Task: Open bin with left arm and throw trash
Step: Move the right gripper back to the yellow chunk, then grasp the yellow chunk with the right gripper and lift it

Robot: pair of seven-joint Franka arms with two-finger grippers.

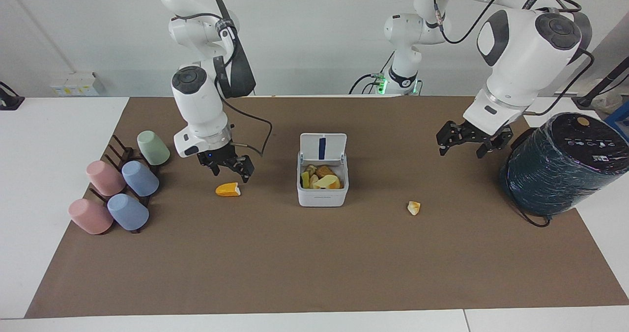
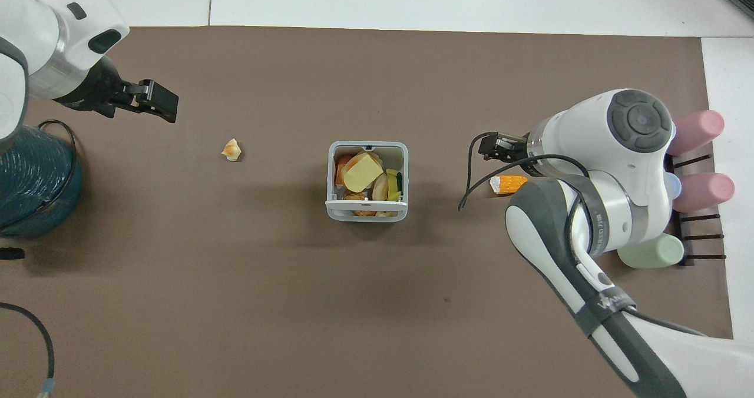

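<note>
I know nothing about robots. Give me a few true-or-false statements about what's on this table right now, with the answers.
1. The bin's lid is shut. False: it stands open, with scraps showing inside.
2. The right gripper is over the orange wedge. True.
3. The pale chunk lies inside the bin. False: it lies on the mat, toward the left arm's end.
4. The left gripper holds a scrap. False: it holds nothing, up beside the teal cylinder.
5. Five pastel cups lie on a rack. True.
</note>
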